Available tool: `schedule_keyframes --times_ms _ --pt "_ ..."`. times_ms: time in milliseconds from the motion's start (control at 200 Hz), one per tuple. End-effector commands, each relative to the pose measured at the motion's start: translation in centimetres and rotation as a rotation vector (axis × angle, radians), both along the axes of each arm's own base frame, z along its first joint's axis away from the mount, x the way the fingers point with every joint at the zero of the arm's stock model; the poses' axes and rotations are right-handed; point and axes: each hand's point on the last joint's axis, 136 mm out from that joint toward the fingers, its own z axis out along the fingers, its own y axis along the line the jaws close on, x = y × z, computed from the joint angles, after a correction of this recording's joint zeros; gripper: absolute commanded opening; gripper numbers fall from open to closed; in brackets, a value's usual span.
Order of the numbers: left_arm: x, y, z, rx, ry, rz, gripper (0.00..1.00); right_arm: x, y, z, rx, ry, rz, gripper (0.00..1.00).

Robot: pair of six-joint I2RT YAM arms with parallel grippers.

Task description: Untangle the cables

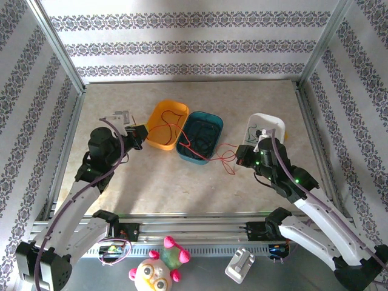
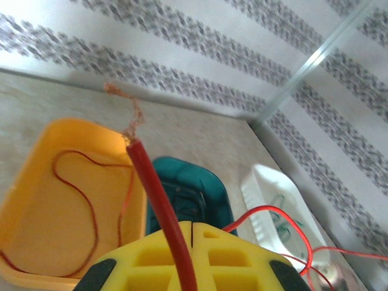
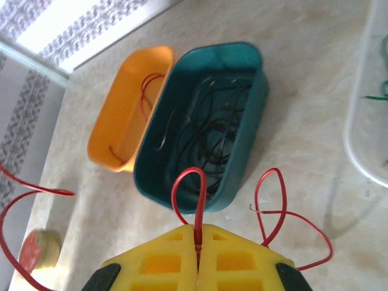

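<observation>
As left gripper (image 2: 191, 233) and right gripper (image 3: 197, 239) each pinch the red cable (image 2: 150, 182), it seems limp and light; grip near ends

red cable (image 2: 156, 203): thin, curled through the orange bin (image 1: 159, 109), crossing the teal bin (image 1: 216, 119), looping on the table (image 1: 182, 188); frayed bare end.
black cables (image 3: 206, 130): tangled coils inside the teal bin.
green cable (image 3: 377, 95): in the white bin (image 1: 276, 122).

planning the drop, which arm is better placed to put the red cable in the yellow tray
Left, likely. The left gripper, shut on the red cable's end, is beside the yellow tray; the right gripper, also shut on red cable, sits past the teal tray.
</observation>
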Motion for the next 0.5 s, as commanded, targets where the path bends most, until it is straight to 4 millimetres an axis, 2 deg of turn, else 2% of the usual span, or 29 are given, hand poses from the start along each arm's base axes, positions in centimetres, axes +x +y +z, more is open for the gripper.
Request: schedule_keyframes --times_ms 0,80,155,210,340,495 --pt "-0.3 1.7 2.9 -0.005 -0.075 0.104 0.0 -0.6 -3.1 -3.4 0.031 0.106 -0.178 0.02" --pt "-0.9 0.4 4.1 -0.02 -0.106 0.019 0.0 -1.5 -3.2 -6.1 0.079 0.183 -0.202 0.12" --pt "-1.6 -1.5 4.8 -0.033 -0.119 -0.106 0.0 -2.4 -3.0 -8.2 0.119 0.235 -0.208 0.35" --pt "-2.1 -2.5 5.0 -0.033 -0.119 -0.17 0.0 -3.0 -3.1 -9.4 0.13 0.261 -0.212 0.44" --pt "-2.9 -3.3 4.8 -0.007 -0.116 -0.24 0.0 -3.6 -3.3 -10.6 0.14 0.275 -0.219 0.56" --pt "-3.0 -3.5 4.3 0.003 -0.098 -0.257 0.0 -3.6 -2.8 -11.4 0.126 0.296 -0.194 0.58"
